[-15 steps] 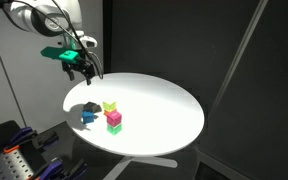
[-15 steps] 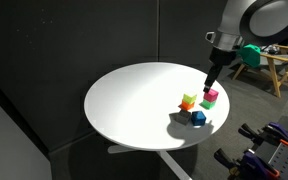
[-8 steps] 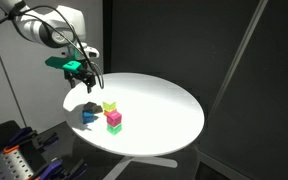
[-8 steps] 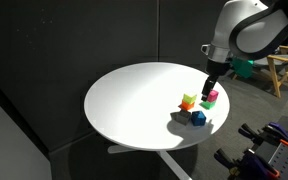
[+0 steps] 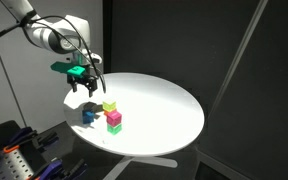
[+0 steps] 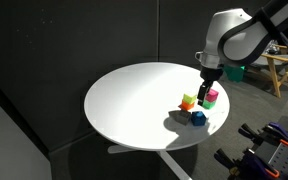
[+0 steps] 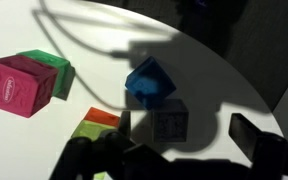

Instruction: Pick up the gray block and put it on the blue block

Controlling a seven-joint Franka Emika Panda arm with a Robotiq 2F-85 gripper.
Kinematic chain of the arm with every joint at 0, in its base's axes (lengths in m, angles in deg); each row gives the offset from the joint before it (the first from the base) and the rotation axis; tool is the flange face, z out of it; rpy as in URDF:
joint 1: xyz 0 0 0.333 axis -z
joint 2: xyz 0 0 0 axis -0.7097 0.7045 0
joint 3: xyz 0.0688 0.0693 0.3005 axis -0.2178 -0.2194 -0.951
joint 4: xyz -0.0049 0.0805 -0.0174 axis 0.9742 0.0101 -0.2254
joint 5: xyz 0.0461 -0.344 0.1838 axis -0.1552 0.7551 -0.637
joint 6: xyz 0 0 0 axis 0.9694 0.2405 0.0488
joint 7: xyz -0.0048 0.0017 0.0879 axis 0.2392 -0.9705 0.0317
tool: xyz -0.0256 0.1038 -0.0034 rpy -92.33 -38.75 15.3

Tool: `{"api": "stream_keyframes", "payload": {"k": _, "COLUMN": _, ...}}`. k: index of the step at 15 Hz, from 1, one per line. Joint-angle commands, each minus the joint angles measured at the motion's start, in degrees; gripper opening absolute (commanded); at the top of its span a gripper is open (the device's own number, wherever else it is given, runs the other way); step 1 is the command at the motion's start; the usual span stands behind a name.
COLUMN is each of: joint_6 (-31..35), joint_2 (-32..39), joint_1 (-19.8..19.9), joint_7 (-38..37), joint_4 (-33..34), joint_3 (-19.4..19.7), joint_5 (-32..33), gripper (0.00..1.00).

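Gripper (image 5: 87, 86) has dropped lower, wide open and empty. Gray block (image 7: 169, 122) sits flat, no long axis; blue block (image 7: 149, 80) at its 11 o'clock.

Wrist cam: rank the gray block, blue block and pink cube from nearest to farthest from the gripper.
1. gray block: just ahead of the open gripper, roughly centred between its fingers.
2. blue block: just beyond the gray one, slightly to the left in the picture.
3. pink cube: well off to the side, at the picture's left edge.
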Motion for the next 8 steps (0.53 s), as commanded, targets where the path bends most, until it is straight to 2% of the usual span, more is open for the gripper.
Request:
{"api": "stream_keyframes", "payload": {"k": 1, "joint_6": 0.8, "joint_2": 3.3, "joint_1": 0.5, "joint_7": -0.6, "joint_4": 2.8, "joint_3": -0.7, "joint_5": 1.0, "gripper": 1.0}}
{"api": "stream_keyframes", "payload": {"k": 8, "joint_6": 2.6, "joint_2": 8.6, "joint_1": 0.3, "joint_7": -1.4, "joint_4": 6.1, "joint_3": -1.4, "joint_5": 3.2, "gripper": 1.0}}
